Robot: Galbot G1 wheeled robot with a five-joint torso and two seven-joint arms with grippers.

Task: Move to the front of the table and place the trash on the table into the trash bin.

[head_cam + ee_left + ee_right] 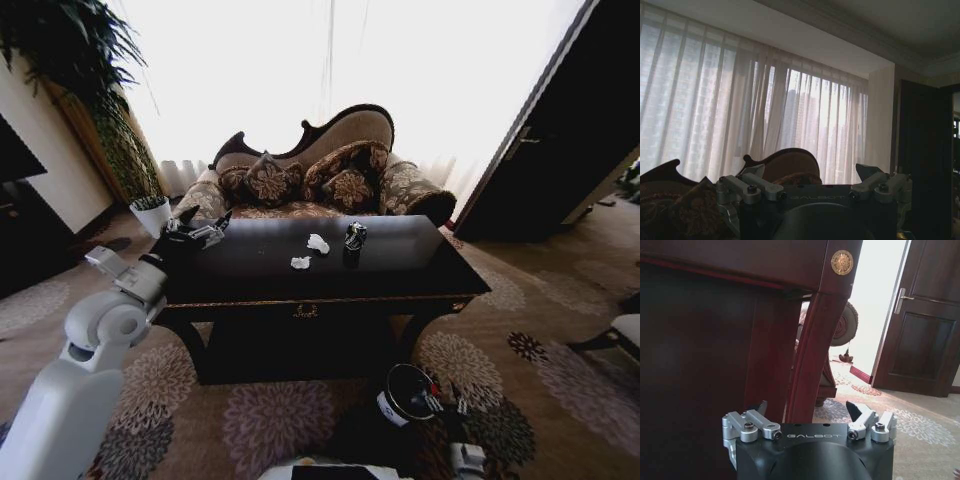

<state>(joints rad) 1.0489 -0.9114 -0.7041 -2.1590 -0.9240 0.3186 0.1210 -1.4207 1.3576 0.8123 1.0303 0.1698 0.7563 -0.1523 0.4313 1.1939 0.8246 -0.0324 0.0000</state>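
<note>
Both end effectors spread: left (205,228) over table (420,270) corner, right (807,412) beside table leg, half-hidden.

Two paper wads (317,243), one can (354,236)

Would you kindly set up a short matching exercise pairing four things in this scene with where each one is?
Things:
1. crushed can
2. trash bin
3. left gripper
4. patterned sofa

Places:
A. on the carpet in front of the table
B. behind the table, by the curtained window
C. on the tabletop, beside the paper wads
D. open, raised over the table's left end

Pairs: 1-C, 2-A, 3-D, 4-B
</note>
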